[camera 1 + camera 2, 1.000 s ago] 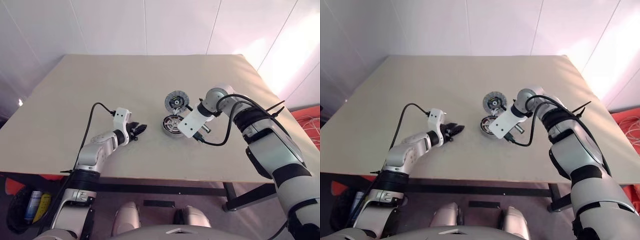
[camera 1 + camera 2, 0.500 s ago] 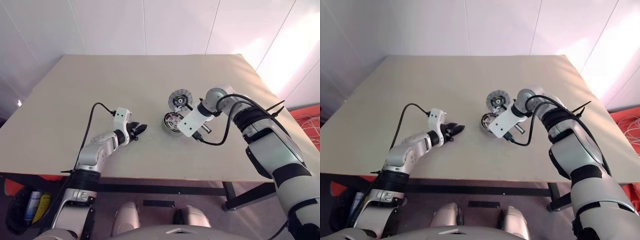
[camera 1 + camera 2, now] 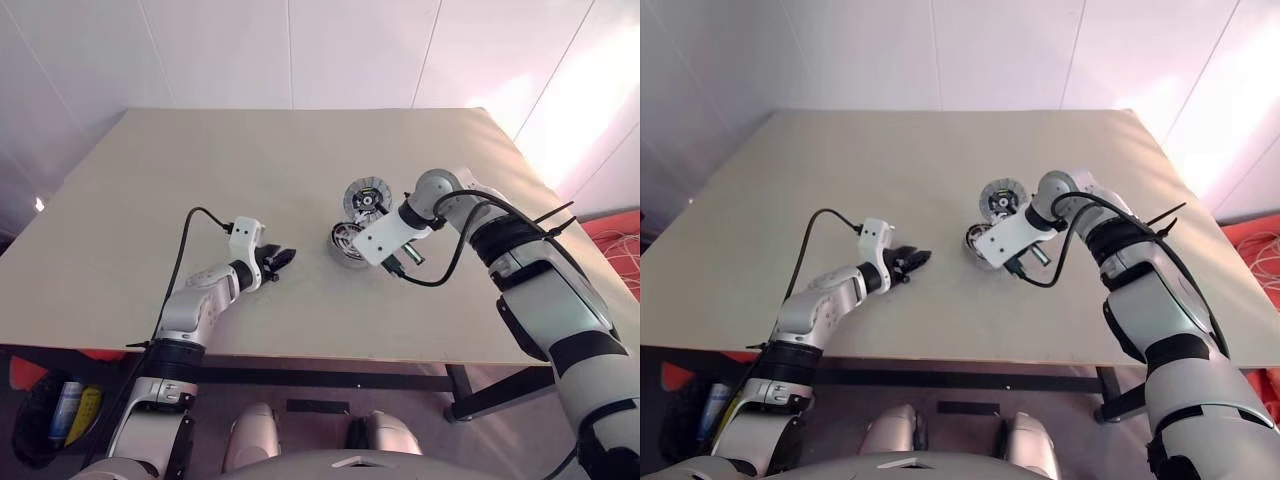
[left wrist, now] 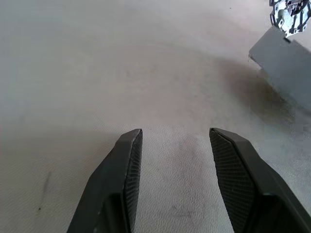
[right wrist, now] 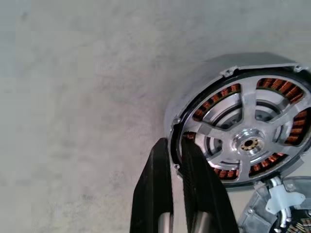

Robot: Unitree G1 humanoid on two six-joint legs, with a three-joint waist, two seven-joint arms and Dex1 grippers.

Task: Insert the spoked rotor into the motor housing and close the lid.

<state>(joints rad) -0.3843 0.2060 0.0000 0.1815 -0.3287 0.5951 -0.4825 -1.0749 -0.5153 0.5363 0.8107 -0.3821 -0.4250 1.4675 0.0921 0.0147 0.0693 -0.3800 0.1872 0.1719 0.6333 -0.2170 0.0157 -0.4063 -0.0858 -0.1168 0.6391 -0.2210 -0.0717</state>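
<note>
Two head views look forward and down from above the near edge of the worktop [image 3: 200,160], taking in the whole top and both arms; they share almost the same scene, slightly offset sideways. Left wrist view sits low and close behind its own fingers [image 4: 127,160], facing across bare worktop toward the motor housing, a corner of the lid [image 4: 291,12] at frame edge. Right wrist view looks steeply down, very close on the motor housing [image 5: 243,141], also visible in head views.

Pale beige table [image 3: 250,160] against white panelled walls [image 3: 220,50], bright light at the right, grey floor [image 3: 320,390] beneath.
</note>
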